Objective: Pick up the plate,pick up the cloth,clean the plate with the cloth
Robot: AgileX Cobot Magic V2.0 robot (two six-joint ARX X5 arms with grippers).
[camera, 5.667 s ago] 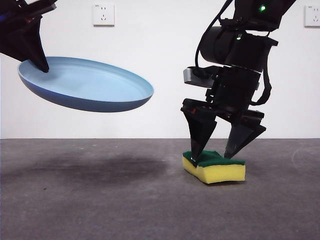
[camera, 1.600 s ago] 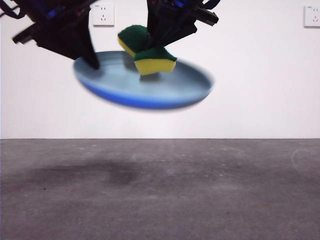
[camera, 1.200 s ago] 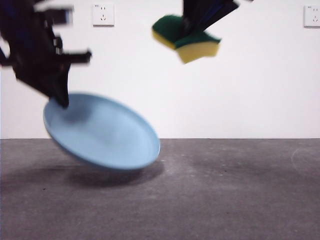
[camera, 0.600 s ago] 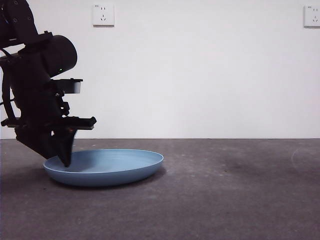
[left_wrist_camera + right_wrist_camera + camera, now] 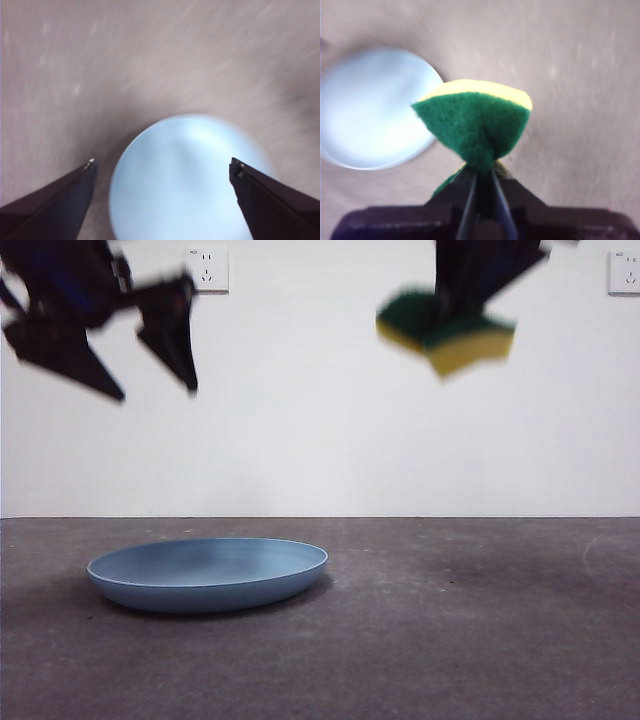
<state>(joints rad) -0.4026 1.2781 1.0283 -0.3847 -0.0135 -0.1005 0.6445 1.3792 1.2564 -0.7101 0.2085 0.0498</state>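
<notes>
Plate flat on the table, sponge aloft

Plate (image 5: 208, 575) is a wide, shallow round dish of smooth, light blue plastic-looking material with a low raised rim. It lies flat and right way up on the dark grey, finely speckled table (image 5: 450, 640), its hollow facing upward; being round, it has no long axis. A soft shadow spreads on the table beside it.

High above the plate, well clear of it, hangs the left pincer (image 5: 158, 365), its two black pointed jaws spread wide and holding nothing; the left wrist view looks down between them onto the pale disc.

Also high above the table, up and off to one side of the plate, the right pincer (image 5: 482, 187) has its jaws squeezed tight on the cloth (image 5: 447, 332), a thick block of yellow foam with a rough, dark green scouring layer. The pinch folds it, so the green face bulges out past the jaw tips. It is blurred, and its long axis cannot be told.

Behind the plate stands a plain white wall with two white sockets (image 5: 207, 269).
</notes>
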